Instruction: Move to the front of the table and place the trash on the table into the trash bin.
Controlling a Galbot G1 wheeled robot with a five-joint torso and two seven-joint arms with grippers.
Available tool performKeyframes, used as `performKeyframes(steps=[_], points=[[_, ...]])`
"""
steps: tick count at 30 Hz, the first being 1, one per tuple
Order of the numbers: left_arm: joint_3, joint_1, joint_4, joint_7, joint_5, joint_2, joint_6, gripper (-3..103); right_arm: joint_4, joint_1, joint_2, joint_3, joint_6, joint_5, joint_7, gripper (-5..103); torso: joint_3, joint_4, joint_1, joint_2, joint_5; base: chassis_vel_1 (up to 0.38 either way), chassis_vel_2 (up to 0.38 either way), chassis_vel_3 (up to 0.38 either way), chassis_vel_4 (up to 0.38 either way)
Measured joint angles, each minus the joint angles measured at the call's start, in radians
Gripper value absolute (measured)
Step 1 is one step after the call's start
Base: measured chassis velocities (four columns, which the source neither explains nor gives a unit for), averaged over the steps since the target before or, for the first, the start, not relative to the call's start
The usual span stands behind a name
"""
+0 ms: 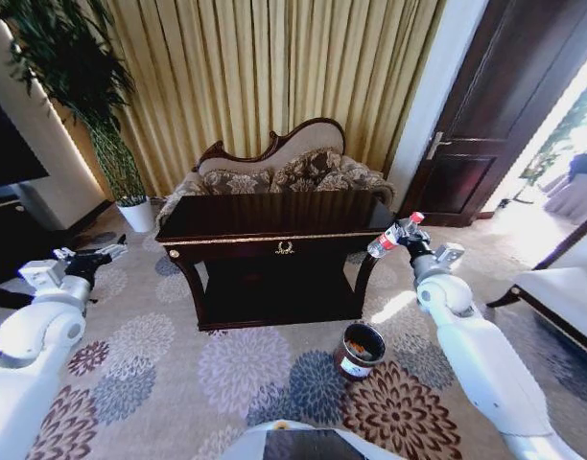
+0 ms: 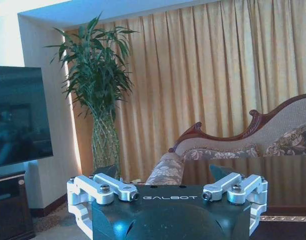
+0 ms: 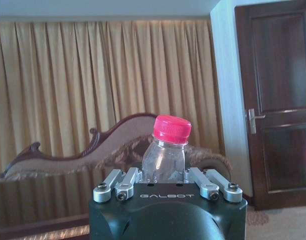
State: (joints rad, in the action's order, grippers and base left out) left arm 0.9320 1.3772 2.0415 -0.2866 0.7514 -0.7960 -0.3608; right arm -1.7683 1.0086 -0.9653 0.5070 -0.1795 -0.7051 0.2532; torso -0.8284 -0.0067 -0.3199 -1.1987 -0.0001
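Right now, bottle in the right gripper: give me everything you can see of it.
The bottle is small, clear plastic, with a red screw cap and a red label band seen from the head camera. It looks empty or nearly so. The right gripper is shut on its body, holding it in the air off the right end of the table, cap tilted up and away from the robot. Nothing else touches it.

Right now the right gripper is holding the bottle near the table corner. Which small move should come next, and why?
Probably swing the right gripper toward the robot and lower it over the trash bin. It is shut on the bottle, held in the air beside the right end of the table, while the bin stands open on the carpet in front of the table. The left gripper waits open at the left.
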Motion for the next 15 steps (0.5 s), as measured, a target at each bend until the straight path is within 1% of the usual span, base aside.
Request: performKeyframes(steps=[1, 2, 3, 4, 6, 7, 8, 10, 11, 13, 14, 15], points=[[0.0, 0.0, 0.0, 0.0, 0.0, 0.0, 0.0, 100, 0.0, 0.0, 0.0, 0.0, 0.0, 0.0, 0.0, 32, 0.0, 0.0, 0.0, 0.0, 0.0, 0.044, -0.079, -0.021, 0.068], [-0.001, 0.002, 0.0, 0.003, -0.006, -0.007, 0.004, 100, 0.024, 0.002, -0.018, -0.016, 0.01, 0.025, -0.003, 32, 0.0, 0.0005, 0.0, 0.0, -0.0001, 0.0, 0.0, 0.0, 0.0], [-0.002, 0.004, 0.0, 0.005, -0.01, -0.013, 0.008, 100, 0.047, 0.003, -0.032, -0.03, 0.021, 0.047, -0.008, 32, 0.0, 0.0004, 0.0, 0.0, 0.0, 0.0, 0.0, 0.0, 0.0], [-0.002, 0.004, 0.0, 0.005, -0.01, -0.013, 0.008, 100, 0.047, 0.003, -0.032, -0.03, 0.021, 0.047, -0.008, 32, 0.0, 0.0004, 0.0, 0.0, 0.0, 0.0, 0.0, 0.0, 0.0], [-0.003, 0.012, 0.003, 0.01, -0.015, -0.026, 0.014, 100, 0.121, 0.003, -0.073, -0.063, 0.05, 0.121, -0.029, 32, -0.001, 0.0003, -0.001, 0.001, -0.0001, 0.0, 0.0, 0.0, 0.0], [-0.003, 0.015, 0.005, 0.012, -0.017, -0.031, 0.016, 100, 0.152, 0.003, -0.089, -0.076, 0.056, 0.143, -0.038, 32, -0.001, 0.0002, -0.002, 0.001, 0.0004, 0.0, 0.0, 0.0, 0.0], [-0.003, 0.015, 0.005, 0.012, -0.017, -0.031, 0.016, 100, 0.152, 0.003, -0.089, -0.076, 0.056, 0.143, -0.038, 32, -0.001, 0.0002, -0.002, 0.001, 0.0004, 0.0, 0.0, 0.0, 0.0], [0.001, 0.022, 0.007, 0.017, -0.02, -0.038, 0.02, 100, 0.226, 0.001, -0.118, -0.1, 0.063, 0.187, -0.052, 32, -0.001, 0.0002, -0.001, 0.001, 0.0001, 0.0, 0.0, 0.0, 0.0], [0.001, 0.022, 0.007, 0.017, -0.02, -0.038, 0.02, 100, 0.226, 0.001, -0.118, -0.1, 0.063, 0.187, -0.052, 32, -0.001, 0.0002, -0.001, 0.001, 0.0001, 0.0, 0.0, 0.0, 0.0], [0.006, 0.027, 0.007, 0.02, -0.021, -0.041, 0.025, 100, 0.3, -0.009, -0.139, -0.114, 0.077, 0.248, -0.066, 32, -0.001, -0.0001, -0.001, 0.001, 0.0003, 0.0, 0.0, 0.0, 0.0], [0.007, 0.028, 0.007, 0.021, -0.022, -0.043, 0.029, 100, 0.34, -0.019, -0.147, -0.119, 0.085, 0.272, -0.068, 32, 0.0, 0.0002, -0.001, 0.001, 0.0, 0.0, 0.0, 0.0, 0.0], [0.007, 0.028, 0.007, 0.021, -0.022, -0.043, 0.029, 100, 0.34, -0.019, -0.147, -0.119, 0.085, 0.272, -0.068, 32, 0.0, 0.0002, -0.001, 0.001, 0.0, 0.0, 0.0, 0.0, 0.0]])
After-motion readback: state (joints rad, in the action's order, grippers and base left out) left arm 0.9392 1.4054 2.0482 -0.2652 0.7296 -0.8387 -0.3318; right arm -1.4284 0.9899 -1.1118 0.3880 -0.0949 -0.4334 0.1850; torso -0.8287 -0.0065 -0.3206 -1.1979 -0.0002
